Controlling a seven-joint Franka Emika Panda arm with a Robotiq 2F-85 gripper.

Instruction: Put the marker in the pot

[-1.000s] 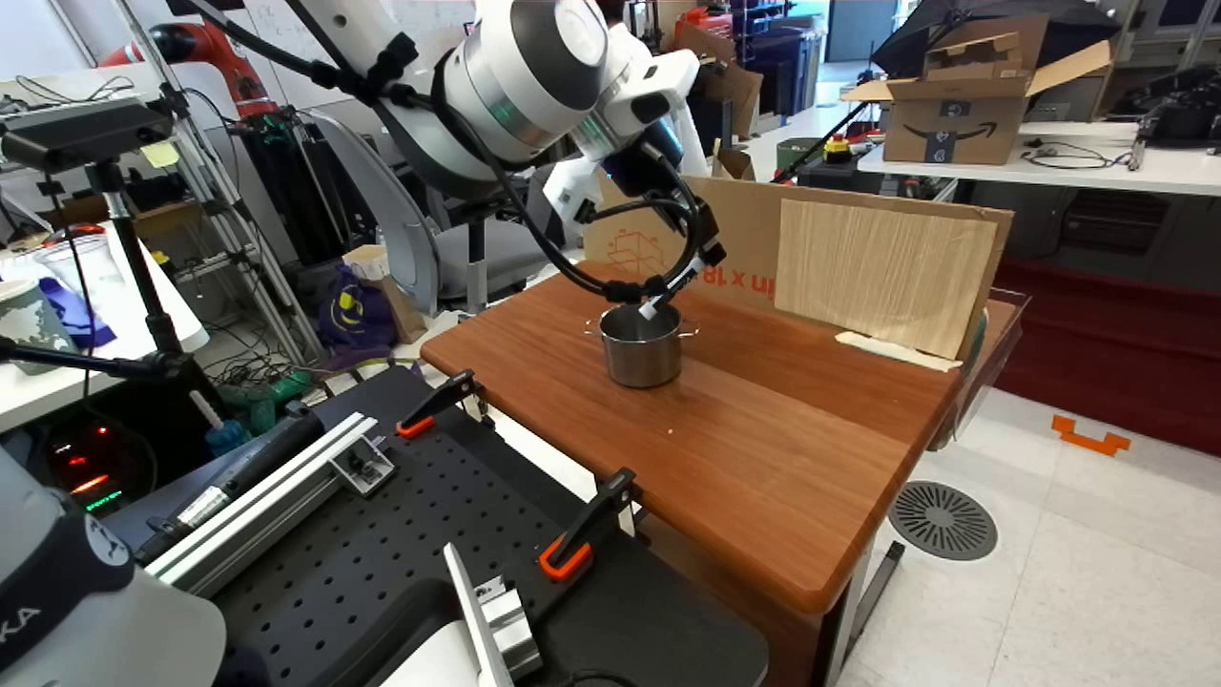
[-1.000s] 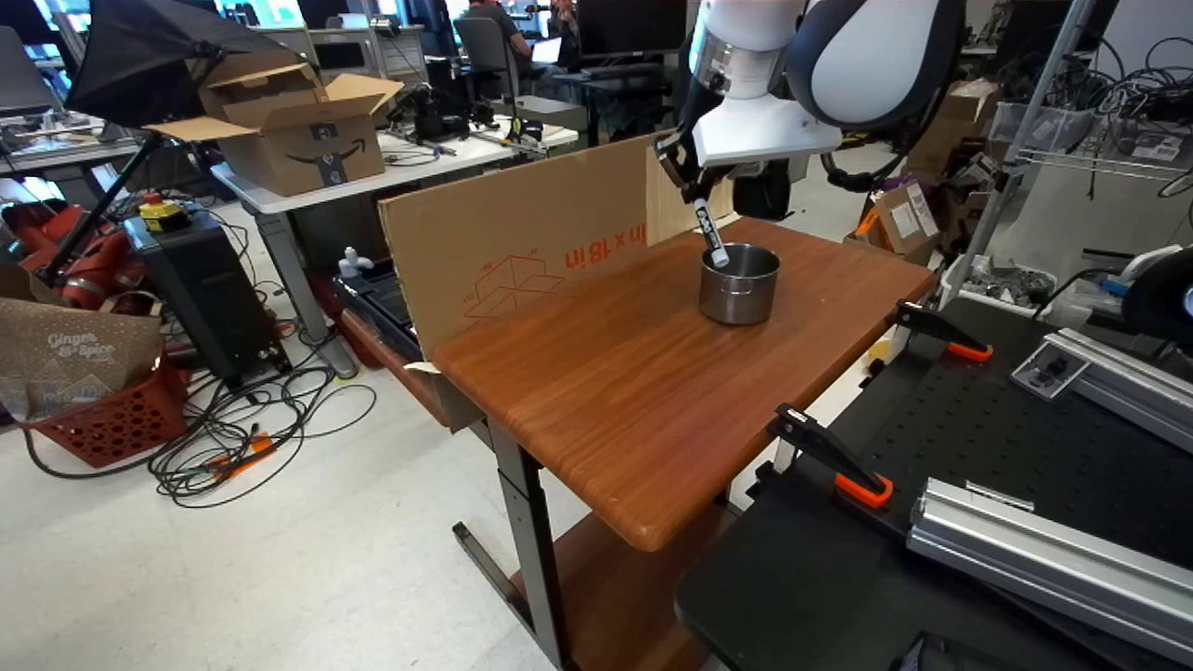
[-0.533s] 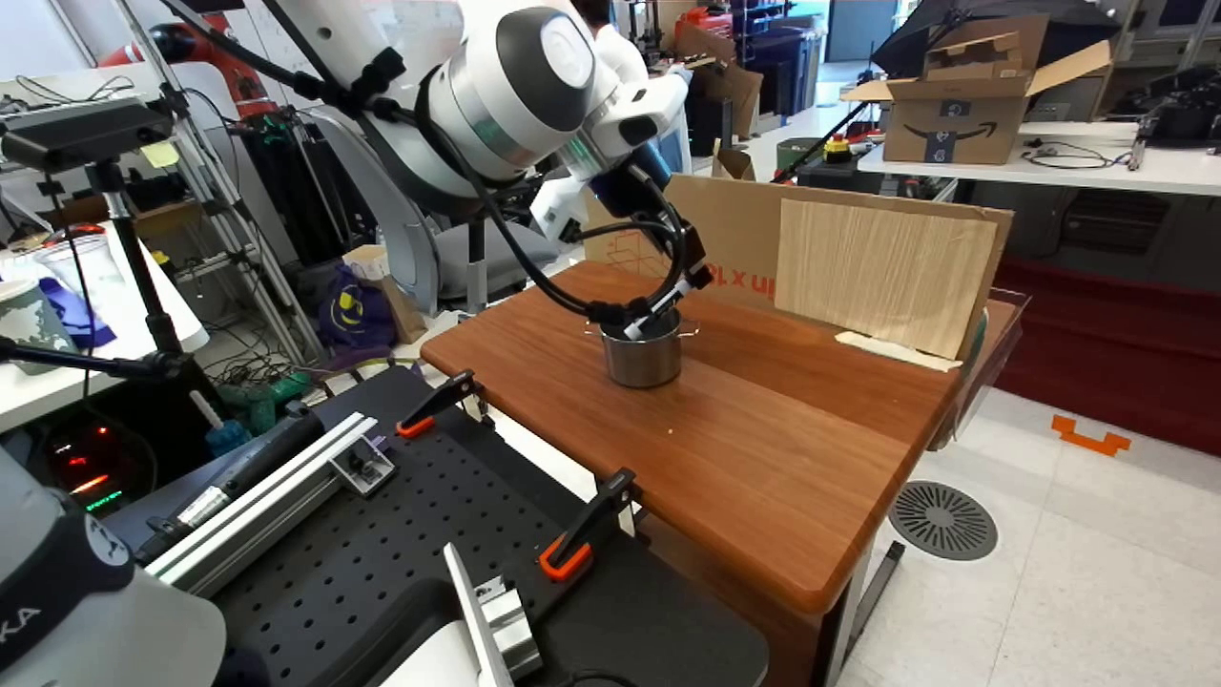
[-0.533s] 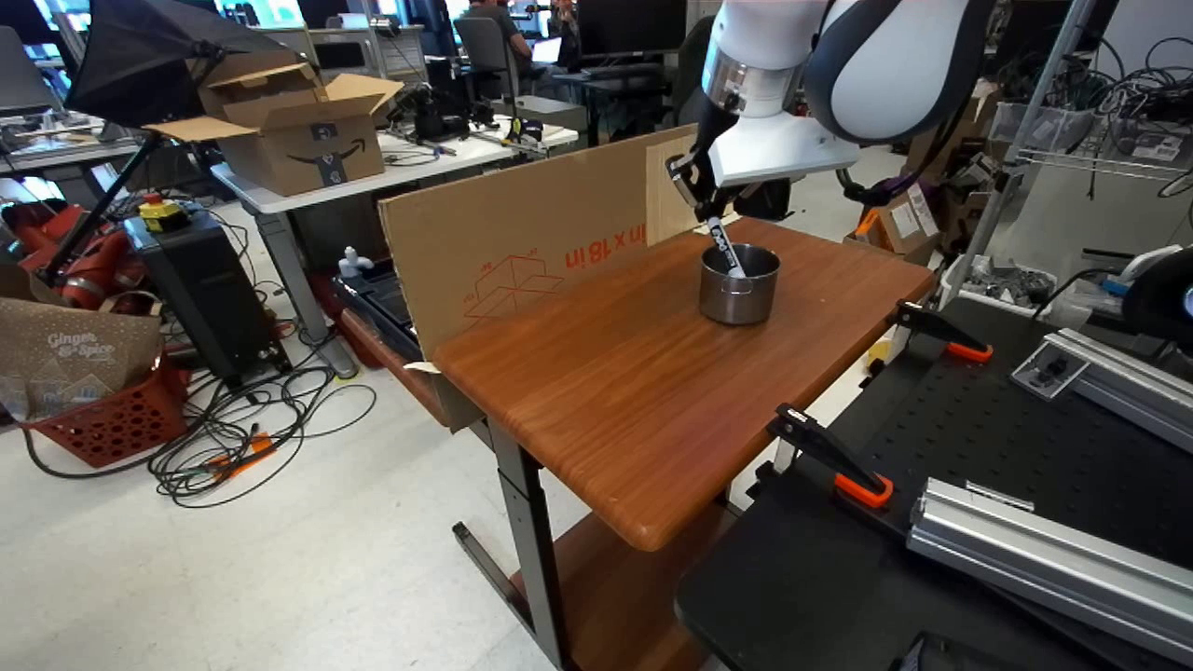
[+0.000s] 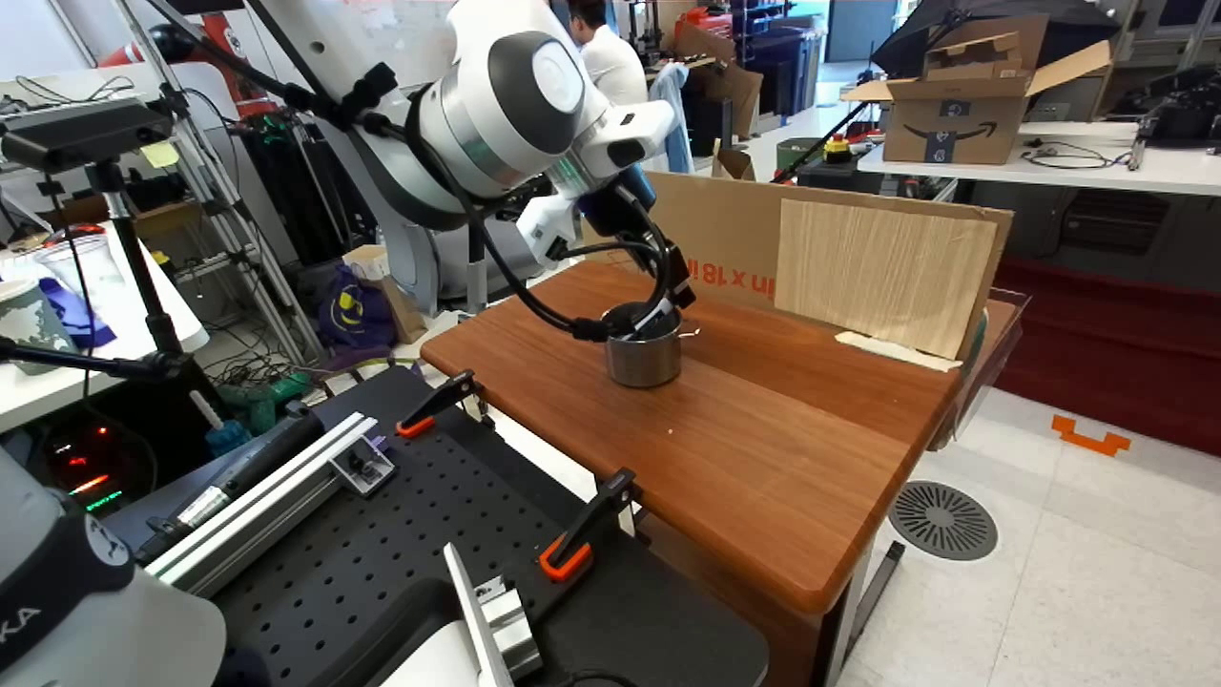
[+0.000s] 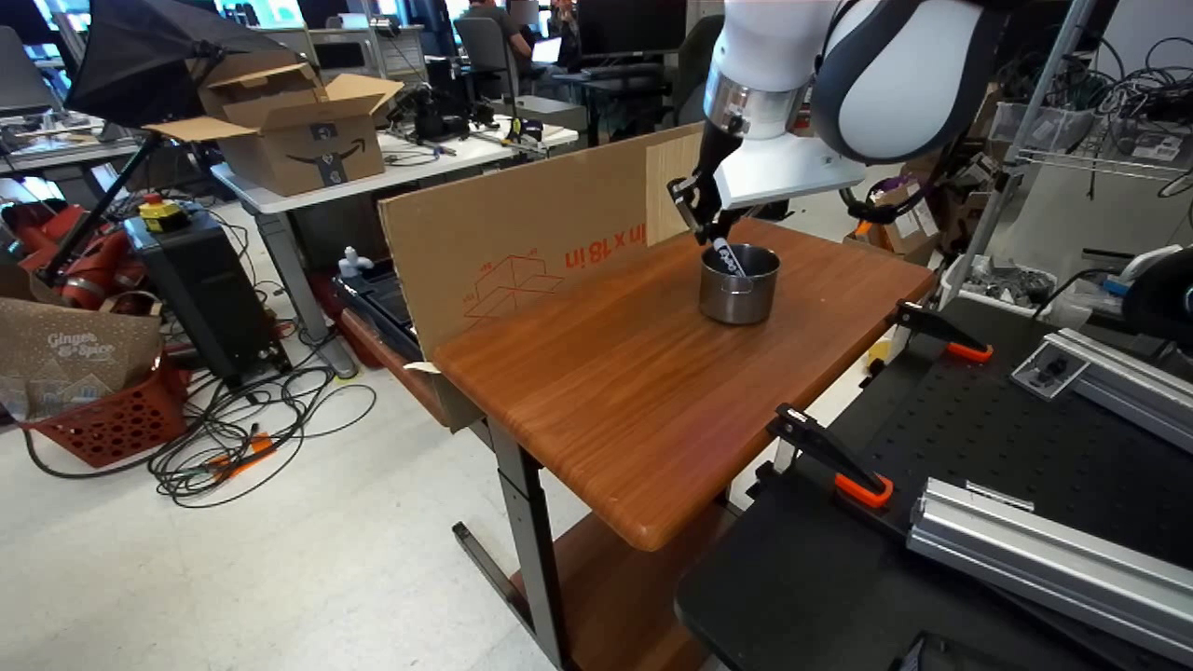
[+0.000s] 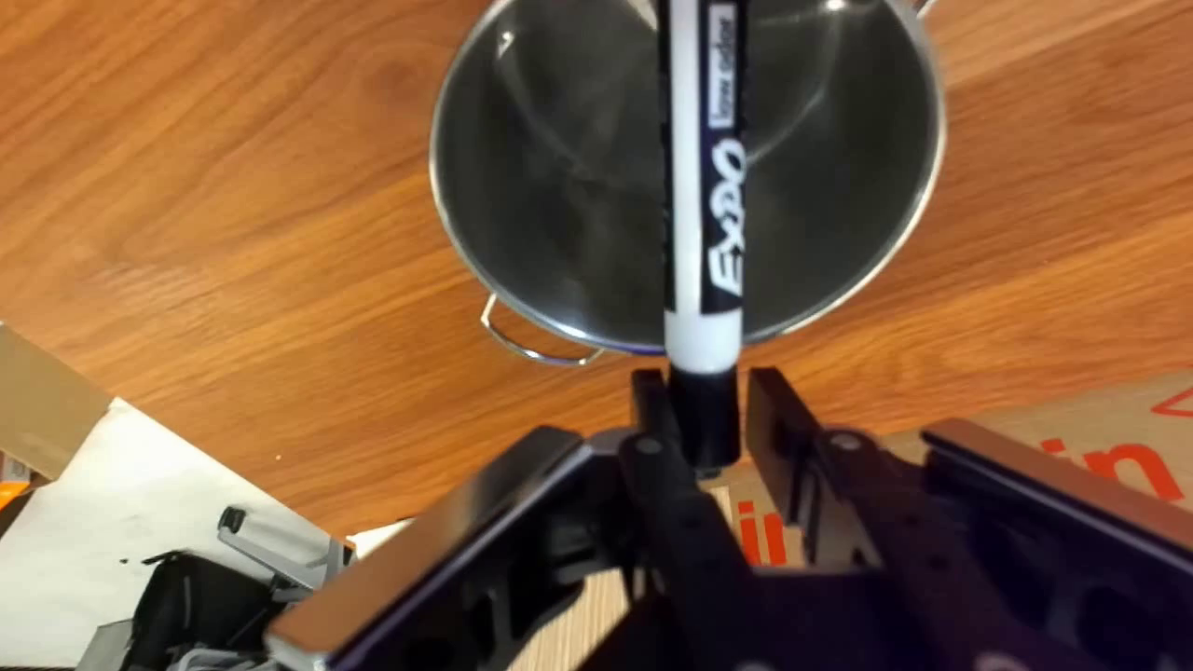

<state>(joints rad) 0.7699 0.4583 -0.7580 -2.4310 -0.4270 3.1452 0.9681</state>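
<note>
The pot (image 5: pixel 644 364) is a small silver metal pot with wire handles. It stands upright on the wooden table in both exterior views and in the wrist view (image 7: pixel 559 186). The marker (image 6: pixel 730 256) is tilted, with its lower end inside the pot and its upper end near the fingers. In the wrist view the marker (image 7: pixel 706 224) crosses over the pot's opening, its black end between the fingertips. My gripper (image 7: pixel 706 382) is slightly open around that end; a thin gap shows between the marker and one finger. The marker's far end is cut off in the wrist view.
A cardboard panel (image 6: pixel 522 242) stands along the table's (image 6: pixel 596 373) edge, behind the gripper. Black and orange clamps (image 5: pixel 582 525) sit at the edge of the black perforated bench (image 5: pixel 458 534). A black cable loop (image 5: pixel 534 296) hangs from the arm close to the pot.
My gripper has come down toward the pot. The marker has gone from above the rim to partly inside the pot, and it now leans flatter. The pot has not moved.
</note>
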